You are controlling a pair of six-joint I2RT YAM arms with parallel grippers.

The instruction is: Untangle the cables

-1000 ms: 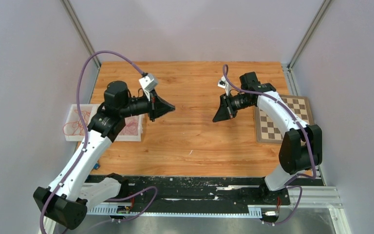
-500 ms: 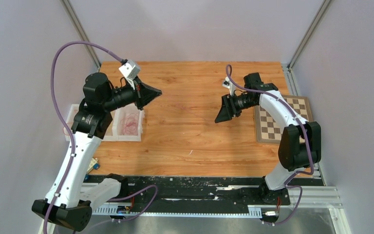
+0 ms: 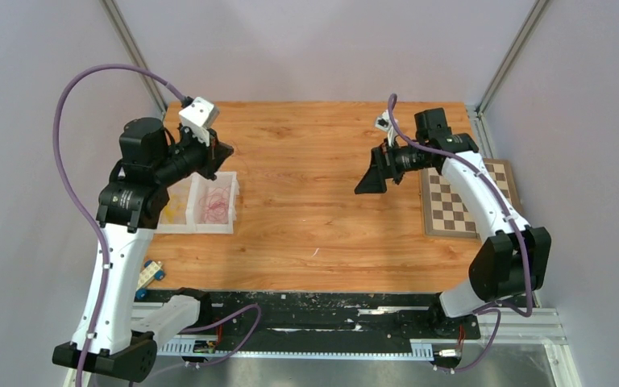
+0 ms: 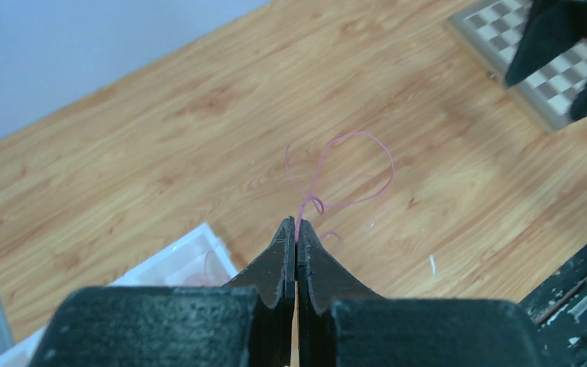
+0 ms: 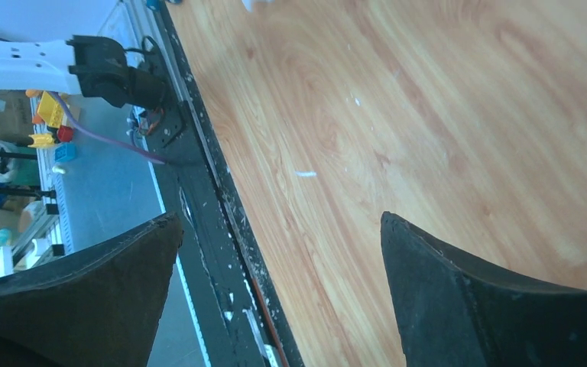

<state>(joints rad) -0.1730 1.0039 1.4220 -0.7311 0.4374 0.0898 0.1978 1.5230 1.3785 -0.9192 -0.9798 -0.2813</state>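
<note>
Your left hand [image 4: 296,226] is pinched tight, jaws pressed flat together on a pink cable [image 4: 358,133]. The cable springs out of the tips and curls into an open loop in front of them; you cannot tell whether it touches the wood. From above, that left hand [image 3: 221,151] sits raised by the far right corner of the tray [image 3: 196,230], nose pointing toward the middle of the desk [image 3: 314,218], elbow lifted high, forearm leaning in from the left.

Your right hand [image 5: 280,220] is spread wide, fingers far apart, only bare wood and the black front rail between them. From above, the right hand [image 3: 370,176] hangs over the desk's right half, pointing left at its partner, well apart from it, arm arched over the chessboard [image 3: 451,211].

More cables [image 3: 217,203] lie in the tray: a pinkish-red tangle in the right compartment, a yellow one [image 3: 172,210] in the next compartment to the left, partly under your left arm.

The desk is orange-brown wood grain, the tray at its left edge, the chessboard at its right. Grey walls close in on three sides.
</note>
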